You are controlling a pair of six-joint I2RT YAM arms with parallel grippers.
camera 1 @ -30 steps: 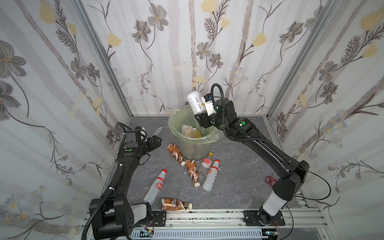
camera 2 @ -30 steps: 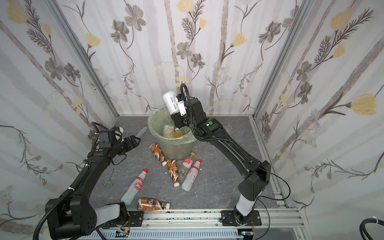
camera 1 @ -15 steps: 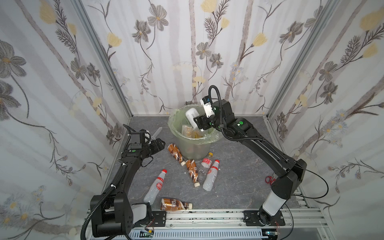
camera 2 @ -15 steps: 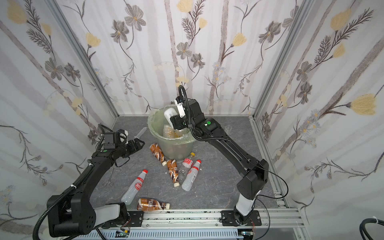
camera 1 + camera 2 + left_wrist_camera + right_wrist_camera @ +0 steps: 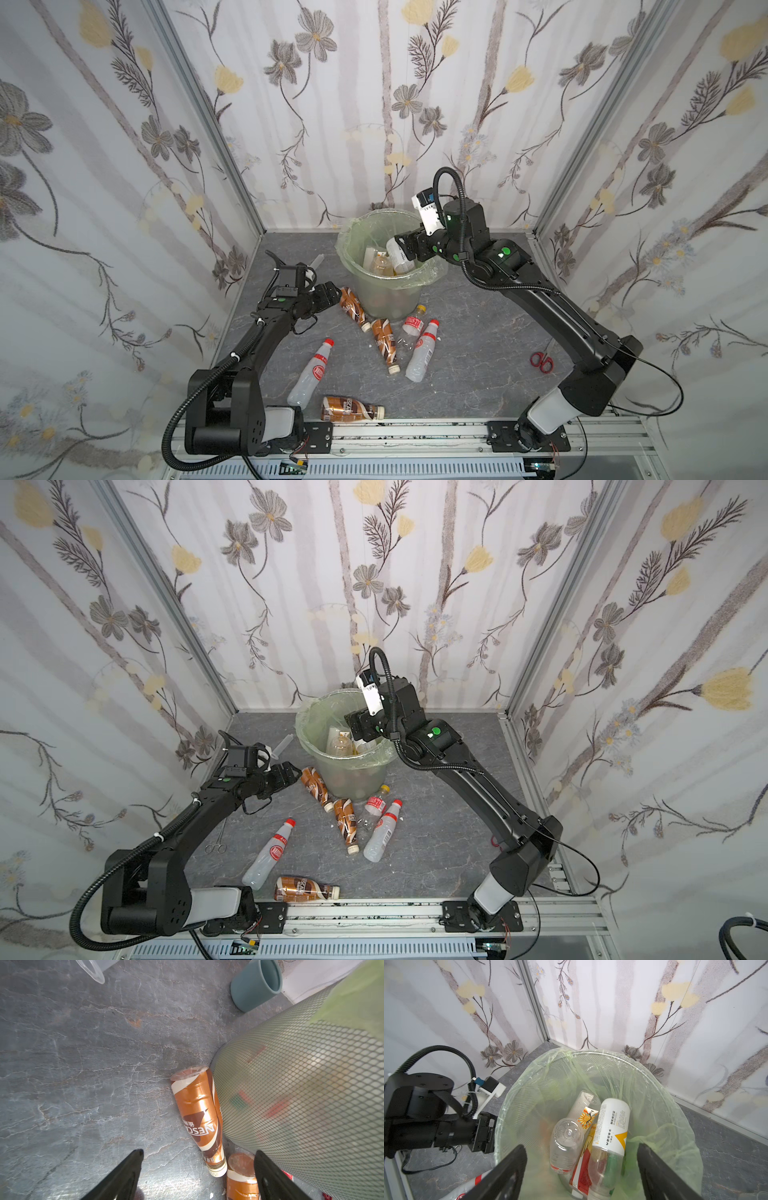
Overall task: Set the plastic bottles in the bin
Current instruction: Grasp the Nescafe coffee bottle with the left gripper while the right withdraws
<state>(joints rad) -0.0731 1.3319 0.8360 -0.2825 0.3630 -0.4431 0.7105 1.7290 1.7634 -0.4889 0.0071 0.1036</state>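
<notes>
The bin (image 5: 386,297) (image 5: 347,773) stands at the back, lined with a pale green bag. My right gripper (image 5: 405,245) (image 5: 581,1147) hangs open over its mouth. Below it a white-labelled bottle (image 5: 612,1126) lies free on a clear bottle (image 5: 566,1140) and others inside. My left gripper (image 5: 332,291) (image 5: 198,1152) is open and low, just left of a copper-brown bottle (image 5: 351,305) (image 5: 197,1109) that lies against the bin wall (image 5: 291,1095). Several more bottles lie on the floor, among them a copper one (image 5: 384,338) and a white one with a red cap (image 5: 422,351).
A white red-capped bottle (image 5: 311,372) and a copper one (image 5: 351,409) lie near the front rail. Red-handled scissors (image 5: 541,360) lie at the right, under the right arm. A clear syringe (image 5: 316,262), a teal cup (image 5: 255,985) and metal forceps (image 5: 216,845) are on the left.
My right gripper came down from above the bin and opened, and the white bottle dropped in. My left gripper moved right and down towards the copper bottle beside the bin.
</notes>
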